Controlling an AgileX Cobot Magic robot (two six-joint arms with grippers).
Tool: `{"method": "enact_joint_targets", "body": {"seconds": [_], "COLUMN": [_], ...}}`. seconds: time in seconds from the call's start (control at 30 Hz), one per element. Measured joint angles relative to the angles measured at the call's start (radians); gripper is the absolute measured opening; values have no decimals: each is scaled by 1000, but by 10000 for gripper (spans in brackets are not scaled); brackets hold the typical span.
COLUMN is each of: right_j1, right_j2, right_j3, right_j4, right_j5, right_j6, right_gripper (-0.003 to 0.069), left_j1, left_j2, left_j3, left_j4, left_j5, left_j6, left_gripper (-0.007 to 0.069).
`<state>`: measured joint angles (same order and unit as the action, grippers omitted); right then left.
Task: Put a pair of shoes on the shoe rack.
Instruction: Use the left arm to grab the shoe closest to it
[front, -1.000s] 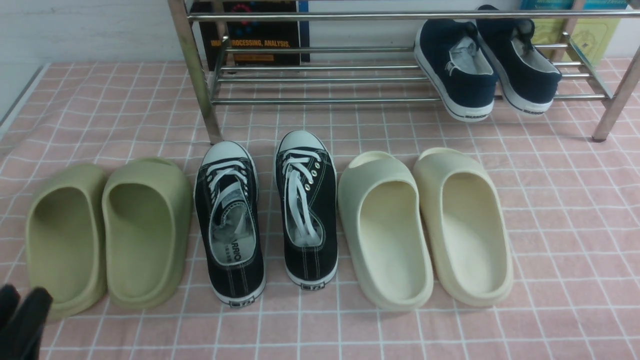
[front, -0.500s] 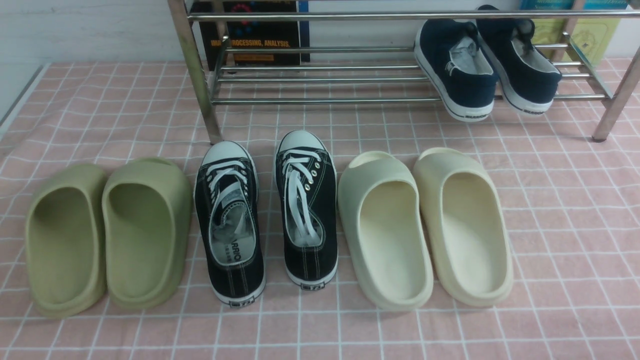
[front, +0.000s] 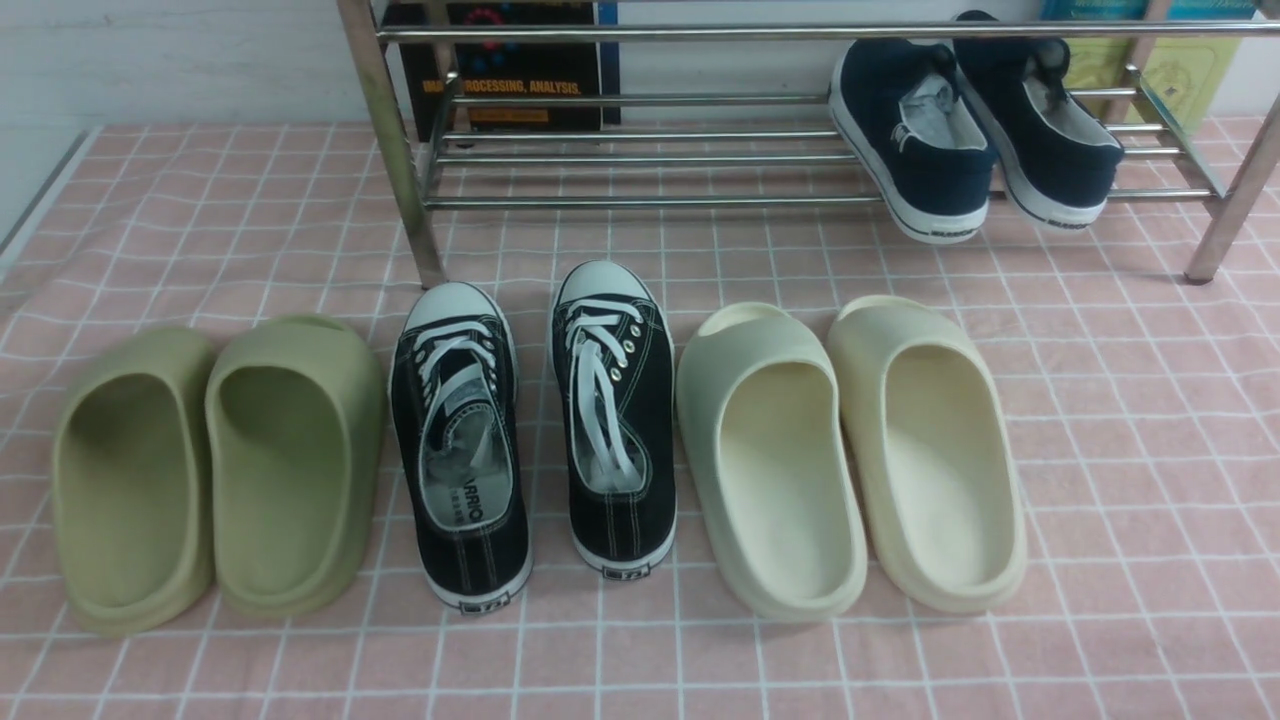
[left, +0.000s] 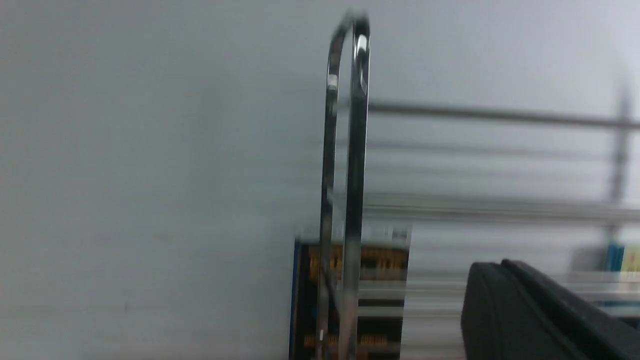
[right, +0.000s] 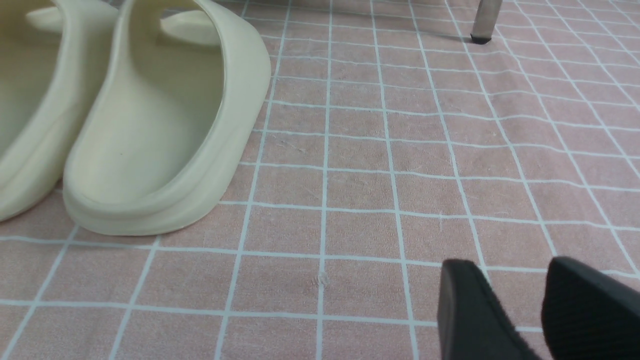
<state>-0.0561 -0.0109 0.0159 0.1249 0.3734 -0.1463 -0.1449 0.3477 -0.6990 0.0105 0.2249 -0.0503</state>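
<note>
The pair of shoes stands side by side on the pink checked cloth, toes toward the shoe rack (front: 640, 200): left black sneaker (front: 460, 450), right black sneaker (front: 612, 420). Neither gripper shows in the front view. In the blurred left wrist view my left gripper (left: 495, 267) is raised, its fingers pressed together with nothing between them, facing the shoe rack's end tube (left: 345, 150). My right gripper (right: 510, 270) hangs low over bare cloth, open and empty, to the right of a cream slide (right: 150, 125).
Two olive slides (front: 210, 470) lie left of the sneakers and two cream slides (front: 850, 450) right of them. Navy slip-on shoes (front: 910, 140) rest on the rack's right part. A rack leg (right: 485, 20) stands ahead of the right gripper. Books lean behind the rack.
The left gripper's black fingers, seen a second ago at the front view's lower left corner, have gone out of that view. No shoe has moved.
</note>
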Motion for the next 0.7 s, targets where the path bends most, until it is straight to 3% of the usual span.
{"method": "enact_joint_targets", "body": {"seconds": [0.33, 0.7], "right_j1": [0, 0], "right_j2": [0, 0], "right_j3": [0, 0], "right_j4": [0, 0], "right_j5": [0, 0], "right_j6": [0, 0], "right_gripper": [239, 239], "left_j1": [0, -56], "left_j2": [416, 545], "left_j3": [-17, -17], "left_j4": [-1, -26], "left_j5": [428, 457], "left_j6": [11, 15], "left_gripper": [2, 4]}}
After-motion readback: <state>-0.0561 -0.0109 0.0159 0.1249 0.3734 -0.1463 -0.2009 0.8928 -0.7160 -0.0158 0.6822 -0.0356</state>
